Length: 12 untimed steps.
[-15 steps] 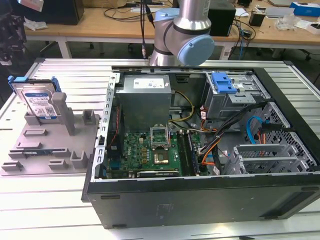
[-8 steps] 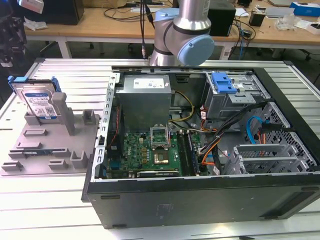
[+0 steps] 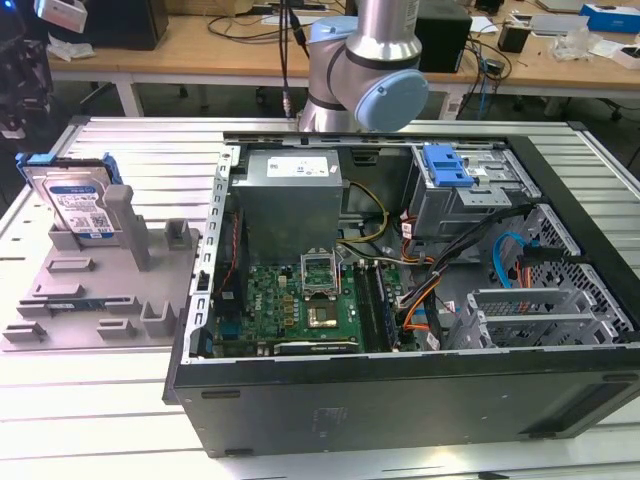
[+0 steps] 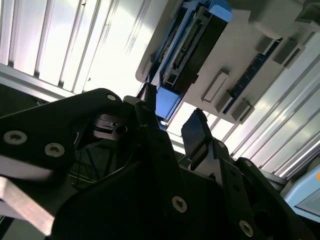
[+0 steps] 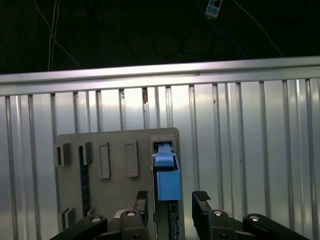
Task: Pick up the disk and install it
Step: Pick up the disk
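Note:
The disk (image 3: pixel 80 203) stands on edge in a grey holder plate (image 3: pixel 95 290) at the exterior view's left. It is silver with a white-and-blue label and a blue carrier bracket. In the first wrist view my gripper (image 5: pixel 171 202) is open, its two black fingers (image 5: pixel 201 204) on either side of the line of the disk's blue bracket (image 5: pixel 167 177) and apart from it. The second wrist view shows the same open gripper (image 4: pixel 170 120) short of the disk (image 4: pixel 192 45), with nothing held between its fingers (image 4: pixel 195 132).
An open computer case (image 3: pixel 400 400) lies at the exterior view's right, with a grey power-supply box (image 3: pixel 290 200), a motherboard (image 3: pixel 300 300) and a silver cage with a blue latch (image 3: pixel 445 165). The arm's joint (image 3: pixel 365 70) rises behind the case. The slatted metal table (image 3: pixel 100 400) carries everything.

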Tool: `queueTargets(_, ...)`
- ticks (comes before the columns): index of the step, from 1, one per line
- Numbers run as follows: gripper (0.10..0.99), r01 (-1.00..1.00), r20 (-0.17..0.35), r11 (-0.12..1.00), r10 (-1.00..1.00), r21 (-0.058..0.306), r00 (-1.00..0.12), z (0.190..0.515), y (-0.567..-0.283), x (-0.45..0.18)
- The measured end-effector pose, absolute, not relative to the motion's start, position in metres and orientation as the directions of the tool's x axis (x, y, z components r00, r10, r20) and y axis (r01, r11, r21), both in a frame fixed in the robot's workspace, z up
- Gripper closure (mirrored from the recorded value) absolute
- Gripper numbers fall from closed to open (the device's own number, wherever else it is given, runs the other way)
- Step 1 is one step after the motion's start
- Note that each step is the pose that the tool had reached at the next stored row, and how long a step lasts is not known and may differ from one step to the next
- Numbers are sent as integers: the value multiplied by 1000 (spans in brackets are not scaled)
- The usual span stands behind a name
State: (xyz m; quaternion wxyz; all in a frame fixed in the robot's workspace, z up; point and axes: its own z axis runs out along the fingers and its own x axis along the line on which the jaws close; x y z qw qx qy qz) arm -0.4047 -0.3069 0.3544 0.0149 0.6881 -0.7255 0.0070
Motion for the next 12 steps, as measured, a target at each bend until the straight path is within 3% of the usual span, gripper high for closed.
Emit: queueTargets(12, 604, -999, 31, 53, -998, 10, -53, 351, -307, -405)
